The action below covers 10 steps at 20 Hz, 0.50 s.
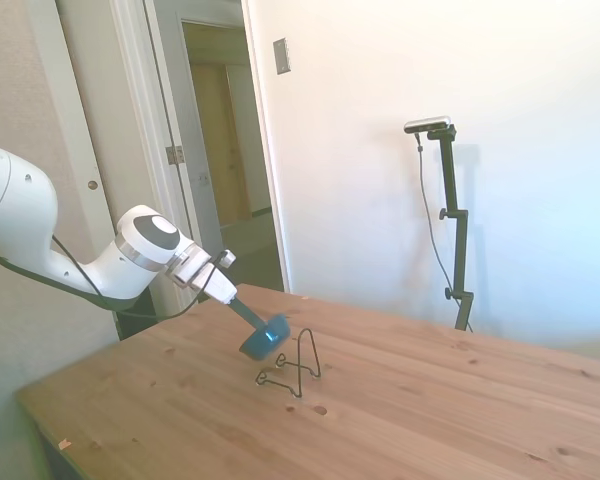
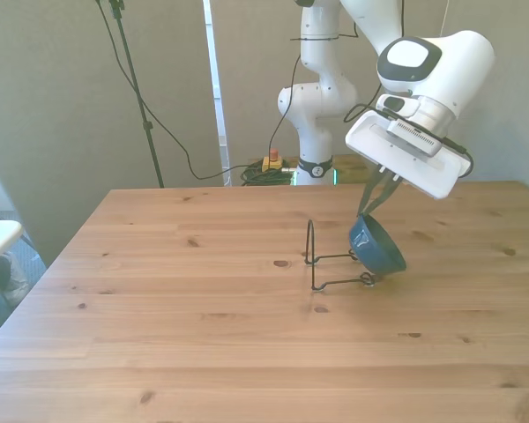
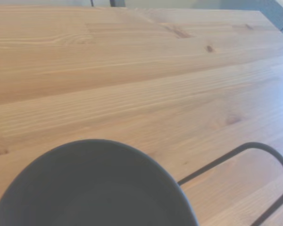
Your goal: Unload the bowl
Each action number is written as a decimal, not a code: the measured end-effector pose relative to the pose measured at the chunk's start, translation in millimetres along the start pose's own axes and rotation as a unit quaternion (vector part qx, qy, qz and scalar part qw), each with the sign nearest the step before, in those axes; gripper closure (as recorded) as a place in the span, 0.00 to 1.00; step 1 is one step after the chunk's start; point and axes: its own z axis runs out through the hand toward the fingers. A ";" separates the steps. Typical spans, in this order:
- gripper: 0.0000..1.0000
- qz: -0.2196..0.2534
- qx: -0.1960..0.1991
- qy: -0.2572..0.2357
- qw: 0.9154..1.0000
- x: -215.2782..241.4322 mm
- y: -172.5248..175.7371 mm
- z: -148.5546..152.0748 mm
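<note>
The gripper (image 2: 370,214) had its two dark fingers (image 2: 376,196) pinched on the rim of the bowl (image 2: 376,247), and we saw the bowl hanging from them, tilted, with its darker inside turned toward the front view's right. In the side view the gripper (image 1: 261,326) reached down at a slant from the picture's left, and the bowl (image 1: 264,337) sat at its tip, clear of the table (image 1: 400,400) as far as we could judge. We held the bowl just beside the thin black wire rack (image 2: 328,263), on the front view's right of the rack's upright loop and over the rack's low end; whether bowl and wire touched we could not tell. In the side view the wire rack (image 1: 292,370) stood on the table with its loop upright, the bowl on the arm's side of that loop. The wrist view showed us the bowl (image 3: 94,188) as a dark round form from close by, out of focus, with one curved wire of the rack (image 3: 254,165) alongside it and the bare wooden table (image 3: 132,70) beyond. Above the fingers we noted the white arm (image 2: 436,66), bent over the table
</note>
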 end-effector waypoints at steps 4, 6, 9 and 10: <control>1.00 -0.002 0.015 -0.035 0.999 0.9 -11.2 3.1; 1.00 -0.007 0.032 -0.067 0.997 4.1 -19.2 6.0; 1.00 -0.015 0.064 -0.114 0.991 8.8 -29.2 14.5; 1.00 -0.016 0.074 -0.130 0.989 9.4 -32.5 19.0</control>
